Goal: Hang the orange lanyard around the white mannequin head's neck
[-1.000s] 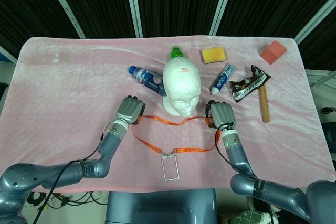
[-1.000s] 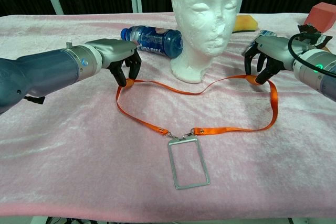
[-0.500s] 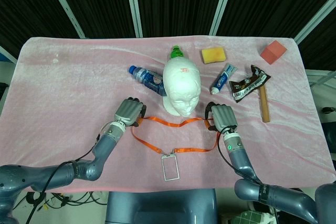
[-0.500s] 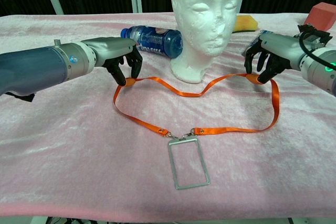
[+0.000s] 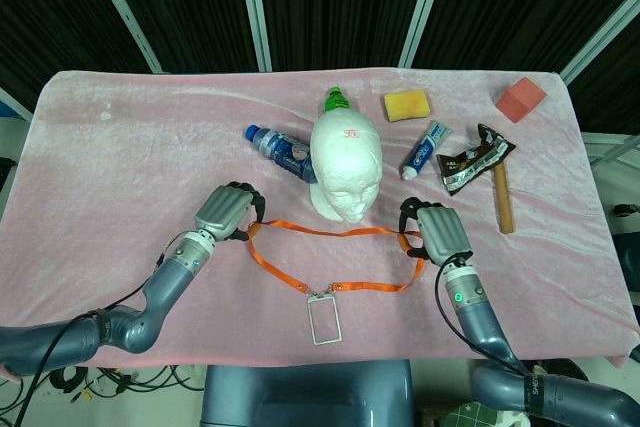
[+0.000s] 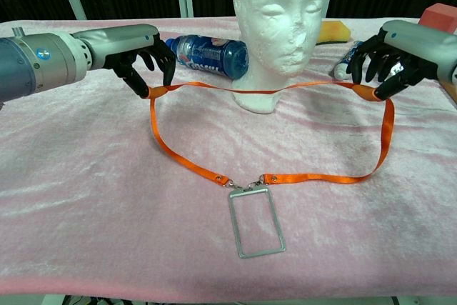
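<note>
Both hands have drawn apart, pulling taut the orange fabric lanyard (image 6: pixel 271 91) before the white foam mannequin head (image 6: pixel 280 26); left hand (image 6: pixel 143 55) and right hand (image 6: pixel 393 62) each pinch one end, clear badge holder (image 6: pixel 255 223) resting on the pink tabletop (image 6: pixel 86 198).

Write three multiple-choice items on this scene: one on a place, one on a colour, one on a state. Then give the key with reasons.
1. Where is the badge holder?
A. flat on the cloth
B. hanging in the air
C. on the head

2. What colour is the block at the far corner?
A. blue
B. red
C. green

3. The lanyard is:
A. around the neck
B. held by both hands
C. lying loose

Key: 1 A, it lies on the pink cloth. 2 B, plainly red. 3 B, left hand and right hand pinch it in front of the mannequin head.
</note>
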